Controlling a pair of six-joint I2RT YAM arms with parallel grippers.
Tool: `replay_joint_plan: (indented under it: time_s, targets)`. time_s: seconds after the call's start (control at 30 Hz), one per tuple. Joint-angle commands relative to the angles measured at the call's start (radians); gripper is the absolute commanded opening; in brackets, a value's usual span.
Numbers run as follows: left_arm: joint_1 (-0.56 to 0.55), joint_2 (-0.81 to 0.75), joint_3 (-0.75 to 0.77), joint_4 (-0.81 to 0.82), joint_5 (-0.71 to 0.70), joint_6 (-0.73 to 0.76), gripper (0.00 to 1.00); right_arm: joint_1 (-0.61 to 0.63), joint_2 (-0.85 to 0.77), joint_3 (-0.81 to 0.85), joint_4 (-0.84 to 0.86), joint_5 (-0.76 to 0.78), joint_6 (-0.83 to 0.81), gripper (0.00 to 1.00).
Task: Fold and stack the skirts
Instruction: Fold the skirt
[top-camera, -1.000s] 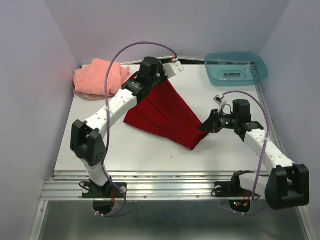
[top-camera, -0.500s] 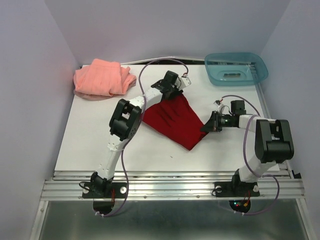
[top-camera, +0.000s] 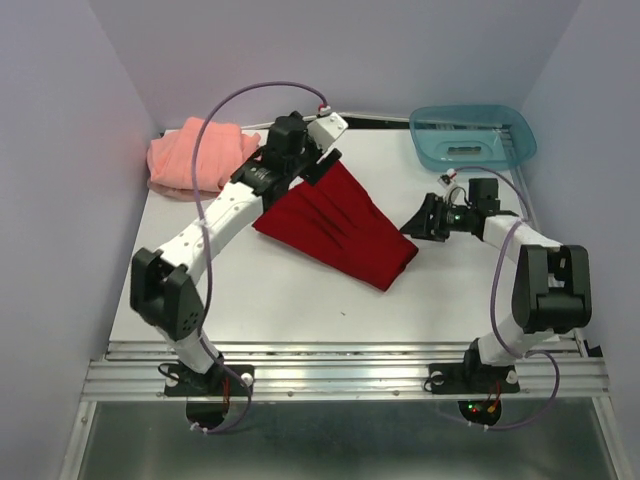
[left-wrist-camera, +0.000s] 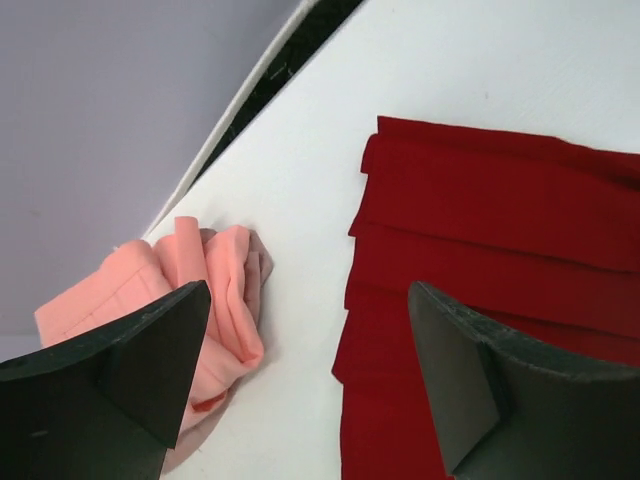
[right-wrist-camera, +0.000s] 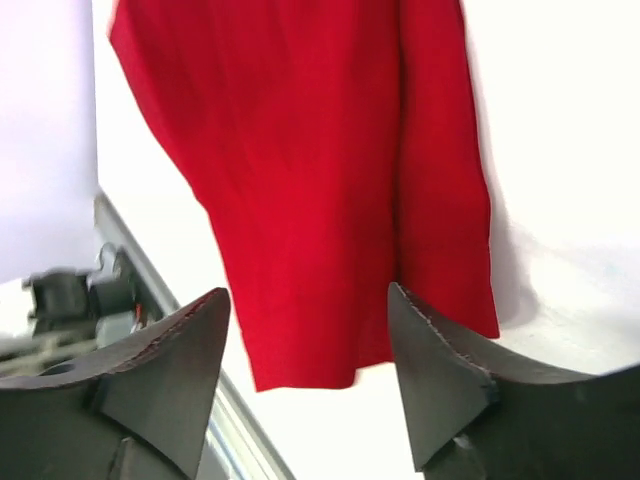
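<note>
- The red skirt (top-camera: 335, 225) is being seen flat, pleats fanned, on the middle of the table (top-camera: 300, 300).
- The pink skirt (top-camera: 195, 158) is being seen bunched at the far left corner, apart from it.
- The left gripper (left-wrist-camera: 310, 288) is being held open above the red skirt's far end, nothing gripped.
- The right gripper (right-wrist-camera: 308, 292) is being held open near its right corner, nothing gripped.
</note>
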Motion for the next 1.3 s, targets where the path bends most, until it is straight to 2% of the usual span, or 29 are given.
replay_joint_plan:
  time_s: [0.0, 0.17, 0.3, 0.37, 0.43, 0.57, 0.7, 0.9, 1.0, 1.03, 1.1, 1.2, 1.23, 1.27]
  targets:
    - [-0.002, -0.124, -0.153, -0.073, 0.078, -0.100, 0.90, -0.008, -0.147, 0.111, -0.009, 0.134, 0.052, 0.73]
    - [-0.002, -0.185, -0.287, -0.128, 0.251, -0.183, 0.81, -0.008, -0.086, 0.181, -0.041, 0.263, -0.016, 0.72]
    - [0.002, -0.163, -0.380, -0.144, 0.329, -0.243, 0.69, -0.008, 0.040, 0.217, -0.060, 0.276, -0.020, 0.61]
    - [0.010, -0.135, -0.402, -0.130, 0.361, -0.263, 0.61, -0.008, 0.086, 0.200, -0.036, 0.279, 0.001, 0.48]
    - [0.022, -0.103, -0.399, -0.128, 0.363, -0.264, 0.57, -0.008, 0.112, 0.182, -0.009, 0.276, 0.018, 0.37]
    - [0.086, 0.011, -0.365, -0.121, 0.374, -0.267, 0.51, -0.008, 0.122, 0.120, 0.014, 0.283, 0.023, 0.31]
    - [0.163, 0.171, -0.249, -0.113, 0.386, -0.234, 0.46, 0.003, 0.125, 0.039, 0.008, 0.245, 0.033, 0.24]
    - [0.197, 0.255, -0.047, -0.124, 0.304, -0.136, 0.46, 0.063, 0.097, -0.087, 0.078, 0.147, 0.127, 0.18]
    - [0.197, 0.236, 0.003, -0.141, 0.290, -0.067, 0.55, 0.119, 0.079, -0.138, 0.155, 0.086, 0.202, 0.18]
    - [0.197, 0.206, 0.015, -0.154, 0.294, -0.053, 0.64, 0.135, 0.063, -0.156, 0.181, 0.076, 0.232, 0.18]
    - [0.195, 0.136, 0.006, -0.174, 0.322, -0.031, 0.70, 0.156, 0.045, -0.171, 0.233, 0.052, 0.254, 0.19]
    - [0.188, 0.011, -0.038, -0.182, 0.355, -0.054, 0.76, 0.156, -0.018, -0.176, 0.212, 0.073, 0.242, 0.24]
    - [0.162, -0.018, -0.046, -0.199, 0.359, -0.063, 0.76, 0.146, -0.042, -0.176, 0.196, 0.085, 0.243, 0.29]
    - [0.139, -0.043, -0.052, -0.208, 0.354, -0.070, 0.76, 0.135, -0.094, -0.185, 0.196, 0.085, 0.246, 0.30]
